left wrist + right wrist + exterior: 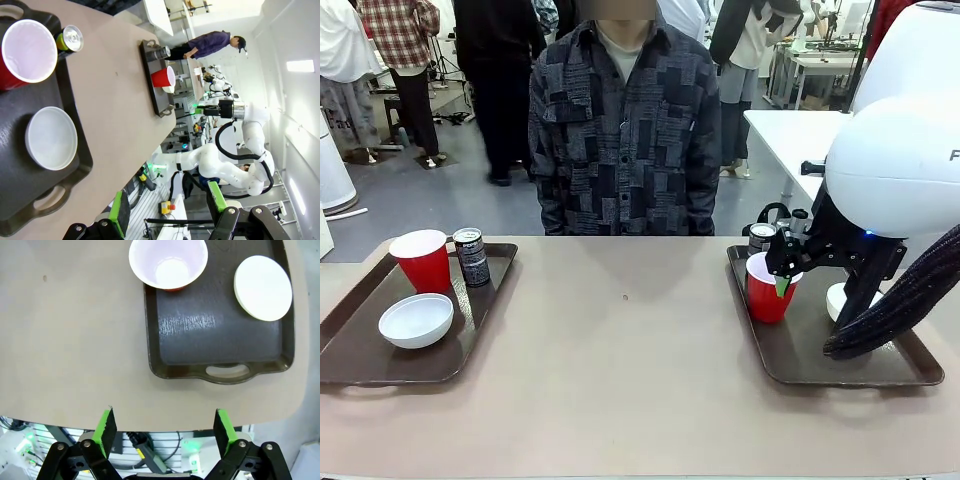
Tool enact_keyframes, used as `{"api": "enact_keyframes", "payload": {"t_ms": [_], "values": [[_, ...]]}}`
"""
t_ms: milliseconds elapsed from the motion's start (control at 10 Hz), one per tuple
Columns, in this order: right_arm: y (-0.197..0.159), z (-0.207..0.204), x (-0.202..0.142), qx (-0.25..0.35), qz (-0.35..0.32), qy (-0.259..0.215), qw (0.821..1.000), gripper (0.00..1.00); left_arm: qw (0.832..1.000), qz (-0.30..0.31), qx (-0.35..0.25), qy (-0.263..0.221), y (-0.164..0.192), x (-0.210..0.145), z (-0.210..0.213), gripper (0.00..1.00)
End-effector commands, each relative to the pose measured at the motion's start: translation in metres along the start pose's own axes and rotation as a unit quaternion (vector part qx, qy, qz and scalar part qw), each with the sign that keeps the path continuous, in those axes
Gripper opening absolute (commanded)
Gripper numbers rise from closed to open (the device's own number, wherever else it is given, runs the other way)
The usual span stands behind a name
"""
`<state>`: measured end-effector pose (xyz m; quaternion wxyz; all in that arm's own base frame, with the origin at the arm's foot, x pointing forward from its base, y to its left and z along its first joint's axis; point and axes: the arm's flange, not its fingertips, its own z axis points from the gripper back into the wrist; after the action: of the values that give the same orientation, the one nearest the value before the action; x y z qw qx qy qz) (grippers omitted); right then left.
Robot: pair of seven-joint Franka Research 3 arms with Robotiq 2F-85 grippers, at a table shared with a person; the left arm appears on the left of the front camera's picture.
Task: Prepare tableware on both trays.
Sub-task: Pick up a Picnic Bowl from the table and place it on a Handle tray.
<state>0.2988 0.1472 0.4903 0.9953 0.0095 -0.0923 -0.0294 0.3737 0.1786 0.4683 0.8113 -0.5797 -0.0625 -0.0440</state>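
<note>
Front: tan table (pixel 620 380), person standing opposite. Left tray (pixel 360 345), long axis running away from me, holds cup (pixel 423 260), can (pixel 471 256), bowl (pixel 416 320), all upright. Left wrist: my left gripper (pixel 167 212) spread, empty. Right wrist: my right gripper (pixel 165 427) spread above the right tray (pixel 215 335).

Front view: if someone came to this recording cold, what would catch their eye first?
The bulky white right arm's gripper, jaws open, hanging beside the red plastic cup on the right dark brown rectangular plastic tray. Then the matching left tray, holding a red cup, slim dark can and small round white bowl. A person in a patterned shirt stands opposite.
</note>
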Motion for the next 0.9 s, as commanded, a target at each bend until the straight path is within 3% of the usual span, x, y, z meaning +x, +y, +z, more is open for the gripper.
{"api": "enact_keyframes", "payload": {"t_ms": [0, 600, 800], "values": [[-0.003, -0.003, 0.002, -0.002, 0.006, 0.004, 1.000, 1.00, 1.000, 0.005, -0.006, -0.006, -0.004, 0.001, 0.001, 0.82], [0.000, 0.000, 0.000, 0.000, 0.000, 0.000, 1.000, 1.00, 1.000, 0.005, -0.006, -0.006, -0.004, 0.001, 0.001, 0.82], [-0.072, 0.036, 0.015, 0.108, -0.070, 0.010, 0.992, 1.00, 1.000, 0.005, -0.006, -0.006, -0.004, 0.001, 0.001, 0.82]]}}
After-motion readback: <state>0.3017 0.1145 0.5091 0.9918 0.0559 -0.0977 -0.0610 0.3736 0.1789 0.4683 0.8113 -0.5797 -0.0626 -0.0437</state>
